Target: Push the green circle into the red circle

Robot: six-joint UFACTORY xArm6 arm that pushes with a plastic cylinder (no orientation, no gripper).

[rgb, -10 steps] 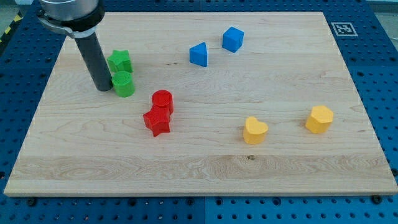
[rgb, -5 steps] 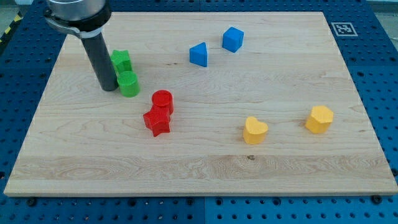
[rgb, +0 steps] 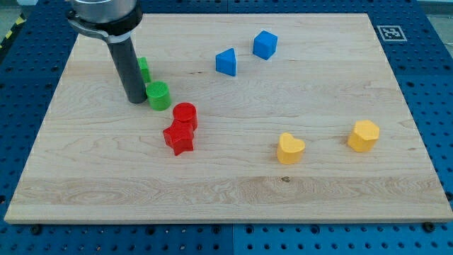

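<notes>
Green circle sits touching my tip at its 9 o'clock, with the red circle just beside it at 4 o'clock, so the rod, which has no jaws, stands behind the block on the push line.

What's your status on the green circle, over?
My tip against green circle, on its view-left side. Green circle just short of red circle, small gap left. Nothing between them; red star sits below red circle.
</notes>
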